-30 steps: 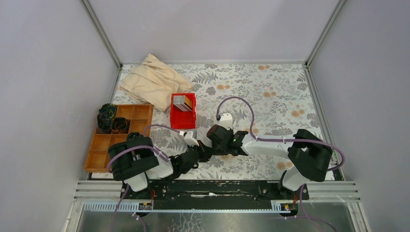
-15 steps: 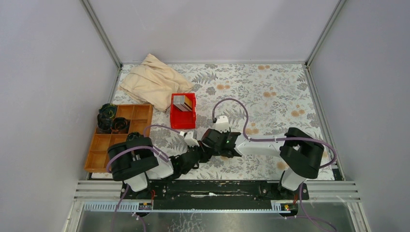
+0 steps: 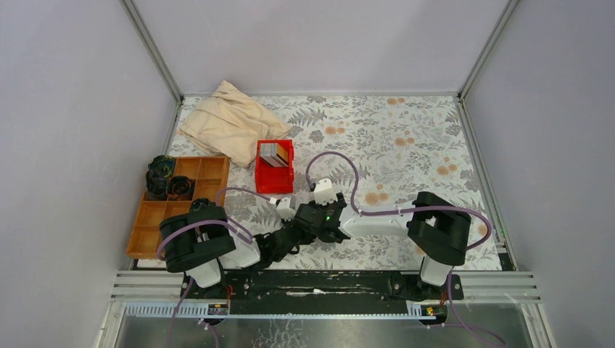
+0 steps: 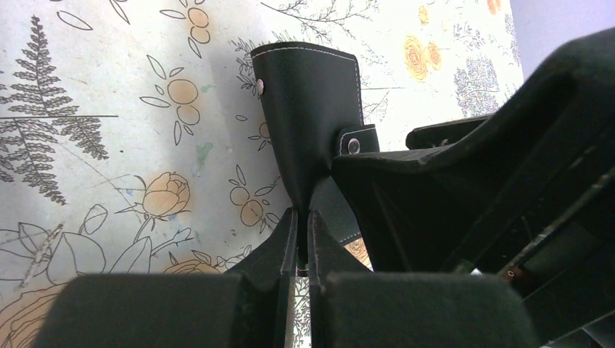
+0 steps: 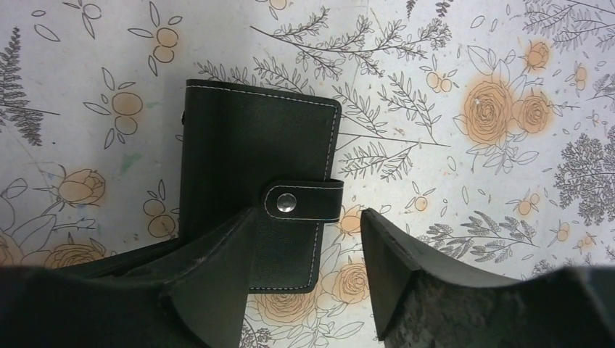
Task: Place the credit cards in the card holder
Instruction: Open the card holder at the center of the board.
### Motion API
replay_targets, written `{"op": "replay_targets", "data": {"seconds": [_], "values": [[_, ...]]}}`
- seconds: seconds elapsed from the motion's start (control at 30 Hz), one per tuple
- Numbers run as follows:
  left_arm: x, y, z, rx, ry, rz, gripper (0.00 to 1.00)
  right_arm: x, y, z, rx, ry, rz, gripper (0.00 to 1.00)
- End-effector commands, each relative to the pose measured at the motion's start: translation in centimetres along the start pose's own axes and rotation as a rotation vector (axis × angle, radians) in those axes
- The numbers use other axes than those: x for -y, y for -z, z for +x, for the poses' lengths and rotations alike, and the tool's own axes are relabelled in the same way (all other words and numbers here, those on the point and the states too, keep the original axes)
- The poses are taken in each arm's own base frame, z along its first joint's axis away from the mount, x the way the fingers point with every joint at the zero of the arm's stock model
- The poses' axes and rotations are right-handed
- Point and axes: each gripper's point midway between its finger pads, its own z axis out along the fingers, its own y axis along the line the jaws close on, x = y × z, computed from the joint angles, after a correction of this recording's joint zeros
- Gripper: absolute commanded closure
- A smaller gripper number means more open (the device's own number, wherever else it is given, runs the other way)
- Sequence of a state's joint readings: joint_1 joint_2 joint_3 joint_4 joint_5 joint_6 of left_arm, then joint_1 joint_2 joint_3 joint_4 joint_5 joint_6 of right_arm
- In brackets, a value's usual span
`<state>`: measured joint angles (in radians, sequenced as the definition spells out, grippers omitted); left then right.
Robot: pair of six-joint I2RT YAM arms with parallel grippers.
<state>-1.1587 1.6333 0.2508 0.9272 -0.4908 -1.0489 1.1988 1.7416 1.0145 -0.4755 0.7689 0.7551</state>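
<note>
Left wrist view first: the two fingers (image 4: 285, 243) are pressed almost together with only a thin slit between them, pinching the near edge of the card holder (image 4: 308, 109). So the left gripper (image 4: 302, 214) has the black wallet, which stretches away from the tips over the flowered table (image 4: 109, 145). Just to the right, a dark finger (image 4: 435, 188) from the other arm crowds in beside the clasp tab (image 4: 357, 143).

Over to the right wrist view, and the right gripper (image 5: 308, 228) stands wide, holding nothing. One finger (image 5: 210, 275) lies over the lower left part of the wallet, and the other sits clear of its right edge, over bare table. The tab is snapped across that right edge with its silver stud showing, right in the gap between the fingers. The wallet is closed and looks to lie flat.

Up in the top external view, both grippers meet near the front middle of the table, the left one reaching in from the left and the right one from the right. The wallet itself is hidden beneath them. The credit cards (image 3: 273, 154) stand on edge in the red bin (image 3: 275, 180), just behind the grippers. Left of the bin sits the brown tray (image 3: 156, 217), with dark objects (image 3: 161, 177) in its far compartments. A beige cloth (image 3: 228, 123) lies crumpled at the far left.
</note>
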Motion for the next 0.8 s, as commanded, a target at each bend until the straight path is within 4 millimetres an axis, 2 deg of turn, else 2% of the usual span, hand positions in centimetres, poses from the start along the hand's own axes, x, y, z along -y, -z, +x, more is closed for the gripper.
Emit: {"op": "replay_targets", "data": {"seconds": [0.0,0.33,0.77], "values": [[0.5,0.0,-0.5,0.023,0.01,0.004,1.0,0.6,0.6,-0.5,0.04,0.048,0.058,0.37],[0.5,0.3,-0.9,0.032,0.016,0.009,1.0,1.2,-1.0,0.8,0.048,0.148,0.112,0.36],[0.5,0.7,-1.3,0.041,0.027,0.01,1.0,3.9,-2.1,1.8,0.103,0.232,0.297,0.4]]}}
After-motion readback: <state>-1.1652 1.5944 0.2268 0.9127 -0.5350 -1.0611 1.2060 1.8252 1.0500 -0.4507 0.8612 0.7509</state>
